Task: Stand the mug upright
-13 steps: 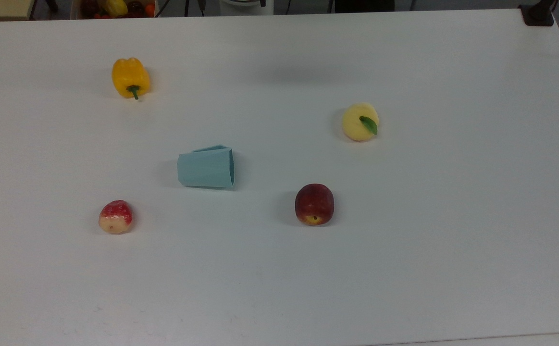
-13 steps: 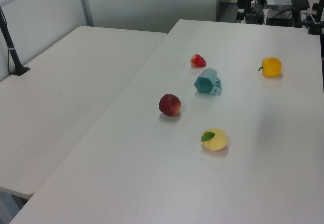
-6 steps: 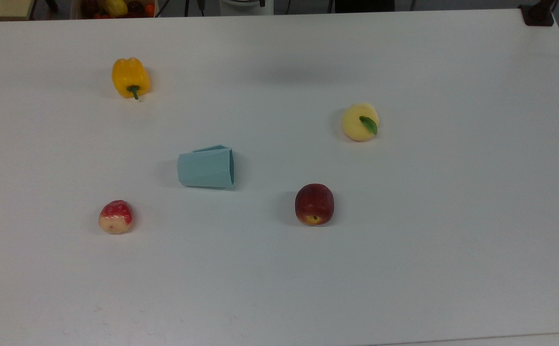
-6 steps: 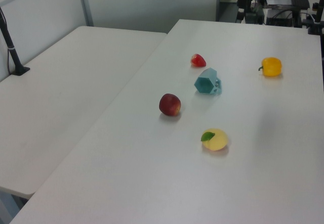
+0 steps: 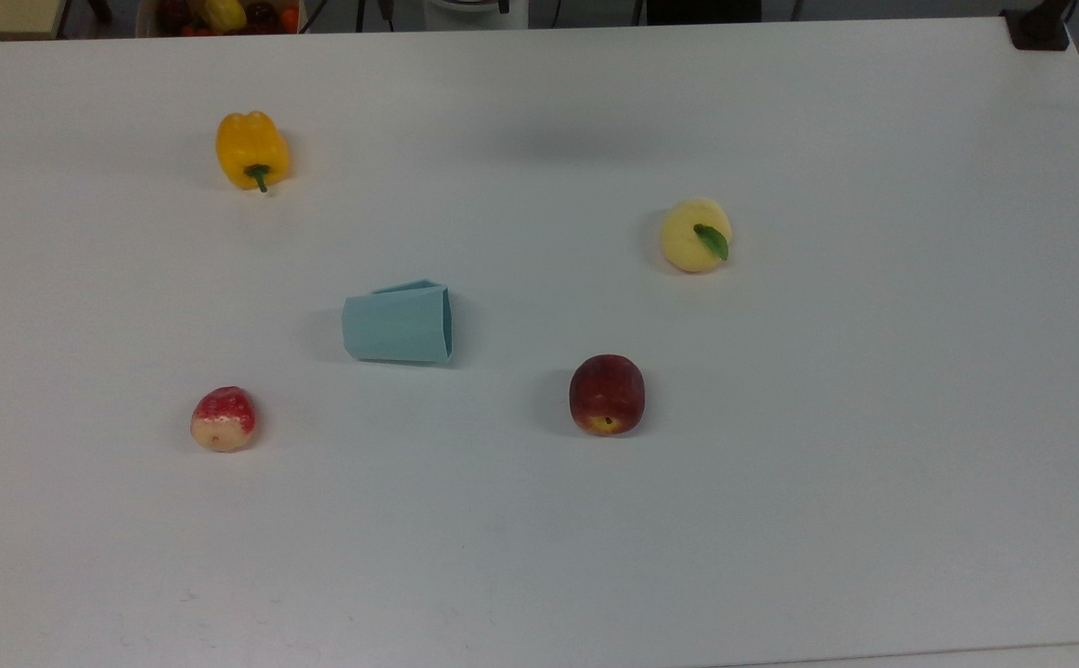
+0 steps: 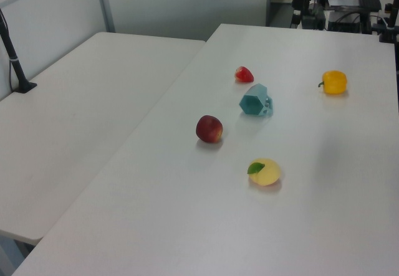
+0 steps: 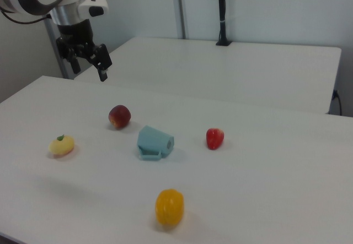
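the mug (image 5: 398, 325) is lying on its side near the middle of the white table (image 5: 873, 417), its wide hexagonal mouth pointing toward the top view's right and its narrower base toward the top view's left; in the right view the mug (image 7: 155, 142) is showing its handle low at the front, resting against the tabletop, which is probably what is keeping it from rolling on its flat facets. four toy foods are sitting spread around it, all well apart from it and from each other: a red apple (image 5: 606, 393) off the mouth end, a strawberry (image 5: 223, 419) beyond the base, a yellow bell pepper (image 5: 251, 149) farther back and a pale yellow fruit with a green leaf (image 5: 696, 235) toward the top view's right. that spacing is leaving open room on every side of the mug, so an approach from above looks unobstructed. the gripper (image 7: 88, 65) is hanging high above the table's far corner in the right view, well away from the mug, with its two dark fingers fully parted and nothing between them; the task seems to be at its very start, with the reach not yet made. the handle is mostly tucked behind the body in the top view, and in the left view the mug (image 6: 255, 99) is presenting its mouth, with the depth of the inside hard to read. the arm's upper links are being cut off by the right view's upper left corner.
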Tool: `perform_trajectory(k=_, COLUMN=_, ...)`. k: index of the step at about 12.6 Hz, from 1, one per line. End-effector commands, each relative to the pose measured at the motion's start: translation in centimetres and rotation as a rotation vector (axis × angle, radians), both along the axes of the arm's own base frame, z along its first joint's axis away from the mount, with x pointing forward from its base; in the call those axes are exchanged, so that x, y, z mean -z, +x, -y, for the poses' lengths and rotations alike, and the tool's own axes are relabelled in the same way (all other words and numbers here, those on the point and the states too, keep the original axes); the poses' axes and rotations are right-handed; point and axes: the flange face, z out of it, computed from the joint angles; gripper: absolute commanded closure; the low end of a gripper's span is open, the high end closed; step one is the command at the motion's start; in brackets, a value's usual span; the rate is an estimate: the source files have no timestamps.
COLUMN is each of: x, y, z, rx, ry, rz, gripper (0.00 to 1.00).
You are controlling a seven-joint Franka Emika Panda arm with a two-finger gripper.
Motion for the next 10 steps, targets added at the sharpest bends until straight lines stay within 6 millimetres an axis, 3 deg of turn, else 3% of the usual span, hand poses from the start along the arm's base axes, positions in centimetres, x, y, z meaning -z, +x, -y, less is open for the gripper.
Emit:
perform_trajectory(k=1, x=-0.21, y=-0.55, z=0.13, rx=-0.014, ry=0.007, rz=0.017, gripper=0.0)
perform_trajectory(k=10, x=0.18, y=-0.59, z=-0.04, rx=-0.021, ry=0.007, rz=0.008, gripper=0.0)
